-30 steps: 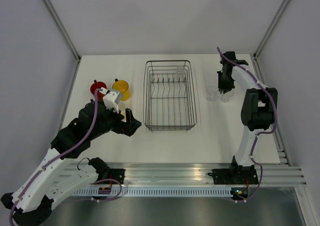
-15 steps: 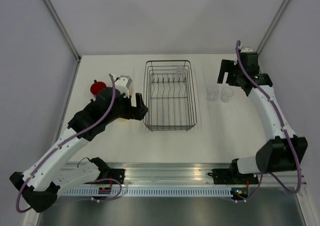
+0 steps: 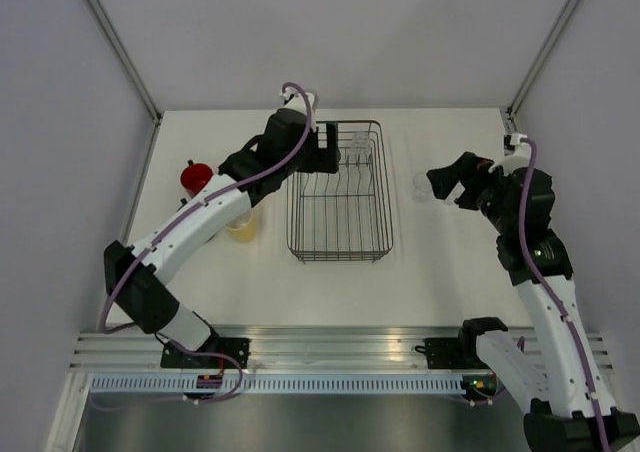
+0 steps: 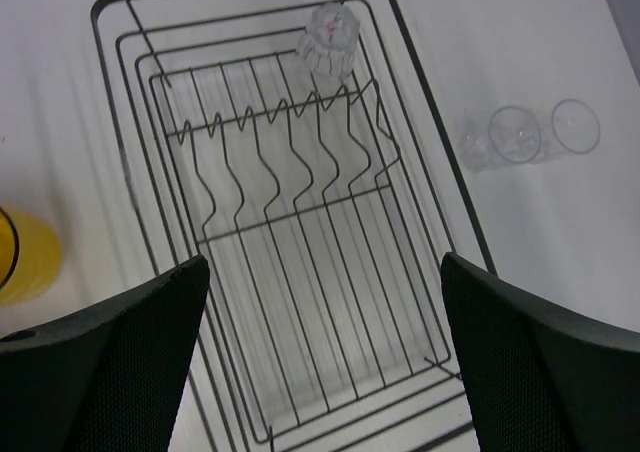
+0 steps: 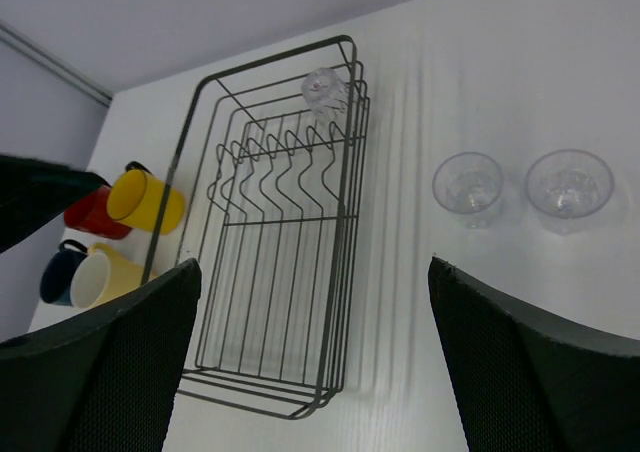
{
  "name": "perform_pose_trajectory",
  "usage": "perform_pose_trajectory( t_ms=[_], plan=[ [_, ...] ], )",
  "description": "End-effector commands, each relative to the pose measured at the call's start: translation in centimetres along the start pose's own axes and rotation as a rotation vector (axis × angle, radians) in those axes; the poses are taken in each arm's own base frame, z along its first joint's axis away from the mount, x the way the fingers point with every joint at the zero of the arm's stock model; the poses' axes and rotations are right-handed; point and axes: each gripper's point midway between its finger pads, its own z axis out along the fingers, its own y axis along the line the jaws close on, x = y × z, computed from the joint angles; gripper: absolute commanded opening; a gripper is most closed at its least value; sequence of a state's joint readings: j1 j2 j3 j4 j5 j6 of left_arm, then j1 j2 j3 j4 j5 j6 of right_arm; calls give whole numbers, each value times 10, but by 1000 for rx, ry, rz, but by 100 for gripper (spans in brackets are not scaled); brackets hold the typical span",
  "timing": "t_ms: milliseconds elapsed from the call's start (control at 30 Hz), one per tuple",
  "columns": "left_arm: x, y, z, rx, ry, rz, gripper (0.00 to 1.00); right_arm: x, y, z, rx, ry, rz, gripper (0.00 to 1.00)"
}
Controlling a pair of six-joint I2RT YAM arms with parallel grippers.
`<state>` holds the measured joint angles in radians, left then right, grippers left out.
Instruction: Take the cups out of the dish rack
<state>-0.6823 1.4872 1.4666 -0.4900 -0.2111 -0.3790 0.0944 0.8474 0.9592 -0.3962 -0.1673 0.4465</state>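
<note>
The dish rack (image 3: 291, 192) lies mid-table, and one clear tumbler (image 3: 360, 142) stands in its far right corner. My left gripper (image 3: 325, 154) hovers open above the rack's far end; in the left wrist view that tumbler (image 4: 330, 44) sits ahead of the empty gripper (image 4: 325, 372). My right gripper (image 3: 456, 184) is open and empty, raised near two tumblers (image 5: 467, 187) (image 5: 568, 187) on the table right of the rack (image 5: 341, 222). Left of the rack stand the orange-yellow (image 5: 145, 200), red (image 5: 88, 215), dark blue (image 5: 58, 270) and cream (image 5: 105, 277) mugs.
Grey walls close in the table on the left, far and right sides. A metal rail (image 3: 340, 347) runs along the near edge by the arm bases. My left arm (image 3: 200, 222) stretches over the mugs and hides most of them from above.
My right gripper let go of a tumbler beside the other one, then lifted and pulled back towards the near side. My left arm swung from beside the mugs to over the rack's far end.
</note>
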Motion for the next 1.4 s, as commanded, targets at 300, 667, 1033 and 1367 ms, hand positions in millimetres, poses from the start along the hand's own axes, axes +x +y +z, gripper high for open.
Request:
perform_pose_trajectory(
  t_ms=[300,667,1033,1367],
  plan=[
    [-43,-32,143,-27,-110,187,100,-22,60,-77,-261,-121,14,98],
    [-32,-32,230,-83,-131,284,100,-14,67,-78,-317,-96,6,98],
    [0,-14,283,-54,-87,256,96,-10,71,-76,-332,-69,-6,98],
    [13,-17,302,5,-68,253,86,-7,70,-70,-336,-66,-6,98]
  ],
)
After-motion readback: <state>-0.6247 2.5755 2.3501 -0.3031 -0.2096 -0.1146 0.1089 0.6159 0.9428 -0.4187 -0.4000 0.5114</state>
